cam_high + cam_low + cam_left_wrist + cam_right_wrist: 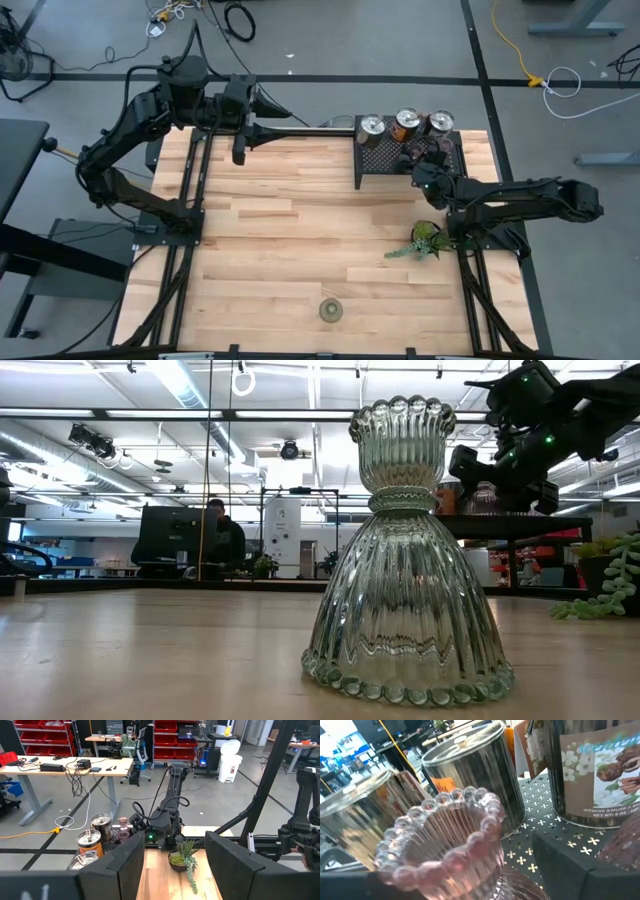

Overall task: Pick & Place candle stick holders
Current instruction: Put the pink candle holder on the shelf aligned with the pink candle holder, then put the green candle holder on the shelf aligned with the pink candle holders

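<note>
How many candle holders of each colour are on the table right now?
Pinkish beaded-rim glass holders: 2
Olive-green ribbed glass holder: 1
Total: 3

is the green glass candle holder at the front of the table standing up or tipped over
Upright. In the low view the green glass holder stands on its wide beaded base, cup on top; the high view shows it as a circle.

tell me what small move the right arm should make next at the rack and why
Probably ease the right gripper down around the pink glass holder and close on it. The high view shows that gripper over the black mesh rack beside the three candle jars, and its wrist view has the pink holder's beaded rim right in front, not yet gripped. The left gripper waits at the table's far edge.
</note>
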Controlling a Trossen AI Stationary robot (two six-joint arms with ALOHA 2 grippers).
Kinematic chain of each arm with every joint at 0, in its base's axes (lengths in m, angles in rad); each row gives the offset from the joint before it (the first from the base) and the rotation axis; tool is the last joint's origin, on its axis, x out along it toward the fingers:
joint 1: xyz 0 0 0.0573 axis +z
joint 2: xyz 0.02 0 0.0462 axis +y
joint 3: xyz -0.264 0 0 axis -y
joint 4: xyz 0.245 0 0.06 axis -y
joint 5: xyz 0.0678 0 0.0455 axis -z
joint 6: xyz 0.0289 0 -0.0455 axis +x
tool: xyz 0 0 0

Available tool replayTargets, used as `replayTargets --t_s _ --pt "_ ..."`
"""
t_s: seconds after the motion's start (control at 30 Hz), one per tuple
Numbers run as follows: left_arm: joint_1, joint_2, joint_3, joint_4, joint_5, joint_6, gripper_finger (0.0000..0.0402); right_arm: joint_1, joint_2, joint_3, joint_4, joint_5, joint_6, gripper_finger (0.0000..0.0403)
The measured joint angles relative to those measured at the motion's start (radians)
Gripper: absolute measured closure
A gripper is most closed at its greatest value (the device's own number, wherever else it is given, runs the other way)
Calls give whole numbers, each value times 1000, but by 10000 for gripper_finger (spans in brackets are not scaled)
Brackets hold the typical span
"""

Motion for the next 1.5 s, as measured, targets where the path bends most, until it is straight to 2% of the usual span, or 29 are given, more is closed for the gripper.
replayTargets --t_s 0.27,0.53,0.93,1.27,1.5 --pt "0 0 0 0 0 0 191 -21 0 0 114 16 -65 149" --pt "0 0 0 0 0 0 191 -36 0 0 221 7 -160 150" --pt "0 0 0 0 0 0 191 -35 0 0 275 -47 -240 149" --pt "0 0 0 0 0 0 191 -35 -1 3 355 -44 -322 150" --pt "0 0 0 0 0 1 191 -31 -10 84 352 -29 -449 150"
